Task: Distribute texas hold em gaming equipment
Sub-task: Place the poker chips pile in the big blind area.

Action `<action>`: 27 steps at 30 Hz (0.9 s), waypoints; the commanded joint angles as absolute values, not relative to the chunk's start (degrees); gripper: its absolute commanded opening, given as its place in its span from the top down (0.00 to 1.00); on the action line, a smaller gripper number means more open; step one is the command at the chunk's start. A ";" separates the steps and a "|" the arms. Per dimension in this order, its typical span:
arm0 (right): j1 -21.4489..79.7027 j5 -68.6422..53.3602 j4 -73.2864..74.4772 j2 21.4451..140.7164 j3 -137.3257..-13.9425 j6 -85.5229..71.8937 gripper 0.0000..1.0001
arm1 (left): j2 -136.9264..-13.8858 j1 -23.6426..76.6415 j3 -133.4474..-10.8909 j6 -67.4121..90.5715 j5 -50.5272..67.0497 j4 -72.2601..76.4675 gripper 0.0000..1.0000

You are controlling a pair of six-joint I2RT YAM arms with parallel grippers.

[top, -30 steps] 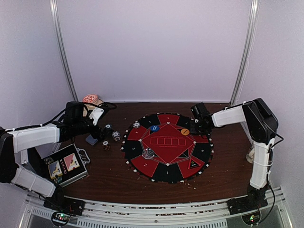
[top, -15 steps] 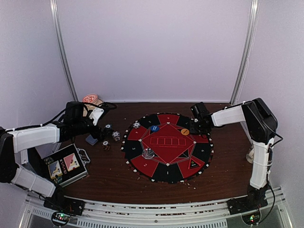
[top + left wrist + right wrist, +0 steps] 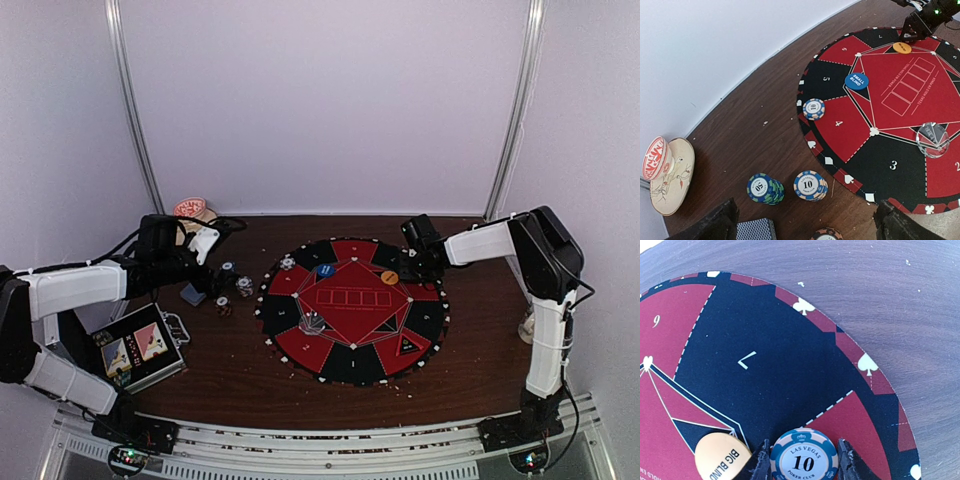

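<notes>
My left gripper is open and empty, hovering over the loose chips left of the round red-and-black poker mat. Below it stand a teal "50" stack, a blue "10" stack, another stack at the frame edge, and the blue-backed card deck. One "10" chip lies on seat 4. The blue small-blind button and orange big-blind button lie on the mat. My right gripper is shut on a blue "10" chip low over the mat's far right.
A red-and-white round dish on a beige stand sits at the back left. A metal case with card pictures sits at the front left. A clear round disc rests on the mat. A pale object stands behind the right arm.
</notes>
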State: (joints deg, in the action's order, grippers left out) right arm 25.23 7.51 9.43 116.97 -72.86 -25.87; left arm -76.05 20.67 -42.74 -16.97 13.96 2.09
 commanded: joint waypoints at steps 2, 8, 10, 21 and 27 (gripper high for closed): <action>24.99 5.40 8.78 118.63 -74.40 -25.50 0.59 | -76.47 20.54 -42.54 -17.05 14.78 4.56 0.02; 25.12 5.70 9.26 117.71 -74.49 -25.32 0.44 | -76.47 20.54 -42.59 -17.05 14.80 4.55 0.02; 25.21 6.03 9.32 116.87 -74.24 -25.33 0.39 | -76.39 20.57 -42.54 -17.05 14.79 4.48 0.02; 27.32 13.40 13.71 103.09 -71.80 -25.64 0.27 | -76.21 20.57 -42.62 -17.09 13.92 4.48 0.02; 32.65 19.54 16.31 90.80 -67.88 -25.37 0.18 | -75.84 20.54 -43.41 -17.40 8.43 3.24 0.02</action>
